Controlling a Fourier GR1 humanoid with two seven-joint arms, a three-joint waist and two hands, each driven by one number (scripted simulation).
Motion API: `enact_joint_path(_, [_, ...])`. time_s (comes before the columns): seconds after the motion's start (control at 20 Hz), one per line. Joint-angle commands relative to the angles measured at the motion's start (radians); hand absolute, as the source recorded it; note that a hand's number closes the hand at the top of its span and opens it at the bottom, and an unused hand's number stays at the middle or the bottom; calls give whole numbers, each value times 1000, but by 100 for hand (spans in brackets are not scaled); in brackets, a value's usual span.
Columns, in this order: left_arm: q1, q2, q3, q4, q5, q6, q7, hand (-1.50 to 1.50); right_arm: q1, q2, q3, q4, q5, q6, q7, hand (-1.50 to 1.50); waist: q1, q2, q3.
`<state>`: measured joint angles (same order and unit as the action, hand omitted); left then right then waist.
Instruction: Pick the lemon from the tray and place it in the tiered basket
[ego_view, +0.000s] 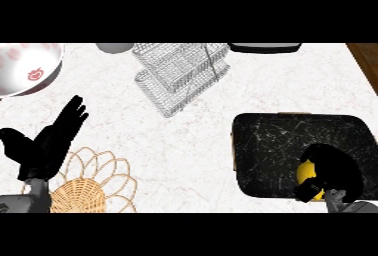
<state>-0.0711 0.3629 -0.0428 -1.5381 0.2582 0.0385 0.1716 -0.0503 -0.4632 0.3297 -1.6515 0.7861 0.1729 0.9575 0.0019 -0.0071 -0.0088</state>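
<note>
A yellow lemon (306, 172) lies near the front right of the black marbled tray (273, 140). My right hand (336, 172) sits over it with fingers and thumb curled round it, hiding most of the fruit. The wire tiered basket (181, 72) stands at the back centre of the counter, well away from the tray. At the left edge my left hand (48, 142) rests open with its fingers pointing up, holding nothing.
A woven wicker trivet (92, 182) lies at the front left, partly under the left forearm. A white bowl with a red mark (26, 67) stands at the back left. A dark object (264, 47) and a grey one (114, 47) sit at the back edge.
</note>
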Motion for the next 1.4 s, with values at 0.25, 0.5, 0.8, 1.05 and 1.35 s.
enact_joint_path(0.25, [19, -45, -2, -18, -44, -7, 6, 0, 80, 8, 52, 3, 145, -19, -41, 150, -4, 6, 9])
enact_joint_path(0.5, [0, -19, 50, 40, -16, -60, -32, 0, 145, 177, 141, -144, 230, -11, 191, 150, -11, 5, 8])
enact_joint_path(0.8, [-2, -38, 27, -18, -57, -13, 28, 0, 140, 171, 156, -236, 483, -186, 159, 150, -11, 2, 9])
enact_joint_path(1.05, [1, -56, 28, -1, -58, -4, 13, 0, -11, 269, 129, -350, 578, -316, 129, 150, -8, 0, 8])
enact_joint_path(1.35, [-5, -71, 21, -3, -71, -5, 18, 0, -87, 360, 231, -535, 709, -212, 134, 150, -5, 4, 8])
